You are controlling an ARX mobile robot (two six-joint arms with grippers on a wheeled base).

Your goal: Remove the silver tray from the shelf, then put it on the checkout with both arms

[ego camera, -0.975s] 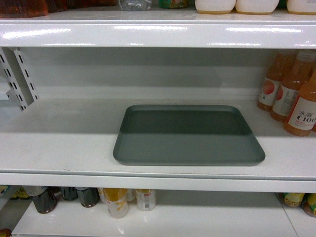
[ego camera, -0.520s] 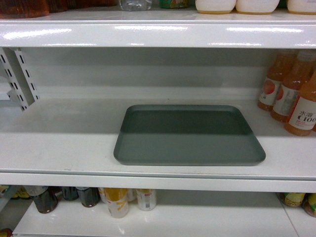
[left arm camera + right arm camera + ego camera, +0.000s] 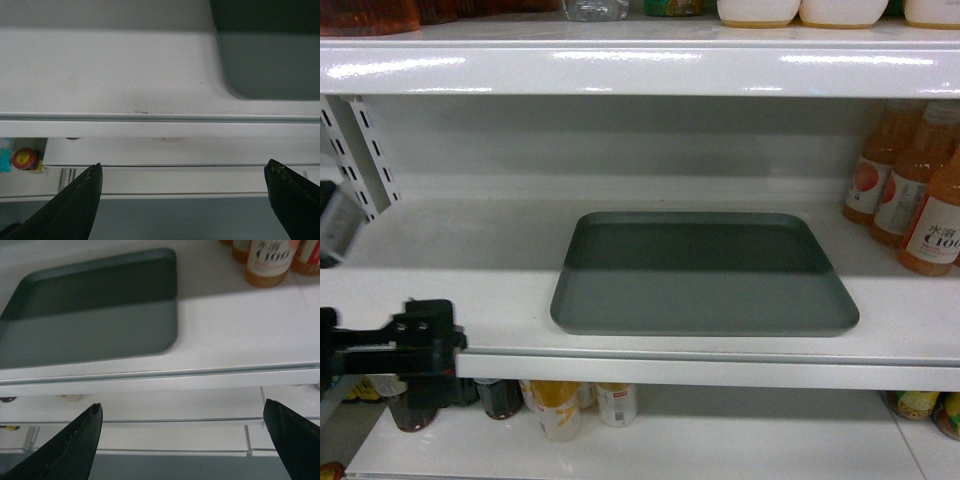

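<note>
The silver tray point(image 3: 700, 275) lies flat on the middle shelf point(image 3: 440, 290), its near rim close to the front lip. My left arm's black end point(image 3: 420, 340) shows at the lower left of the head view, in front of the shelf lip and left of the tray. From the left wrist, my left gripper point(image 3: 183, 167) is open and empty, below the lip, with the tray's corner point(image 3: 270, 55) up to the right. My right gripper point(image 3: 182, 406) is also open and empty, below the lip, with the tray point(image 3: 95, 315) up to the left. The checkout is out of view.
Orange drink bottles point(image 3: 920, 200) stand on the shelf right of the tray, one near the right wrist view's top point(image 3: 267, 260). An upper shelf board point(image 3: 640, 70) hangs low overhead. A slotted upright point(image 3: 360, 150) is at the left. Bottles and cans point(image 3: 555, 405) stand on parts of the shelf below.
My left arm has come into the head view at the lower left, in front of the shelf lip. The tray has not moved.
</note>
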